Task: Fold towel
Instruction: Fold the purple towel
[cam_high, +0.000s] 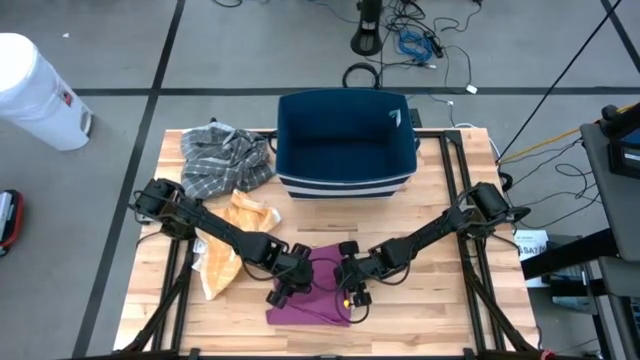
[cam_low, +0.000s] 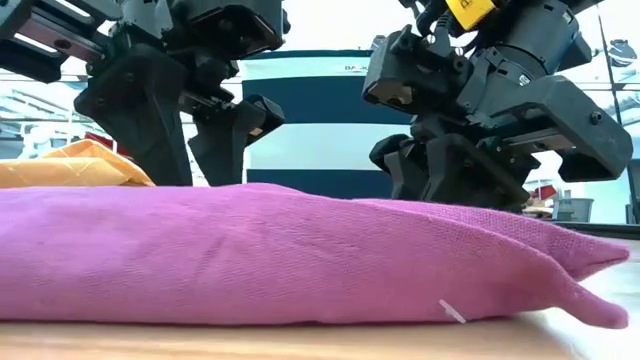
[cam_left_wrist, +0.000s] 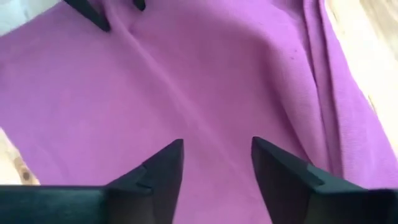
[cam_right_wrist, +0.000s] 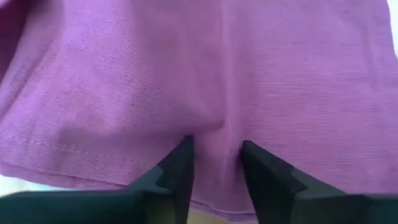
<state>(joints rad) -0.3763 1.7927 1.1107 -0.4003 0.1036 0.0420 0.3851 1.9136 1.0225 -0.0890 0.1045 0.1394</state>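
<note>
On the wooden worktop, seen from above, a grey checked cloth is lying crumpled at about 10 o'clock from the centre. Just below it, toward 8 o'clock, an orange cloth is lying in a loose heap. A dark blue bin is standing at 12 o'clock, at the far edge of the worktop.

The purple towel is lying at 6 o'clock, near the front edge, and from the low camera it is looking like a thick, flat folded pad.

The left arm is reaching in from 9 o'clock, and the left tool is sitting over the left part of the towel. In its wrist view, the two dark fingers are standing apart, with purple fabric showing between them; they are not pinching anything, so this tool is open.

The right arm is coming from 3 o'clock, and the right tool is sitting over the right part of the towel, close beside the left one. Its fingers are pressing down on the towel, and a small ridge of fabric is rising in the narrow gap between them. The fingers are not fully closed, and I cannot tell whether they are truly gripping that ridge.
</note>
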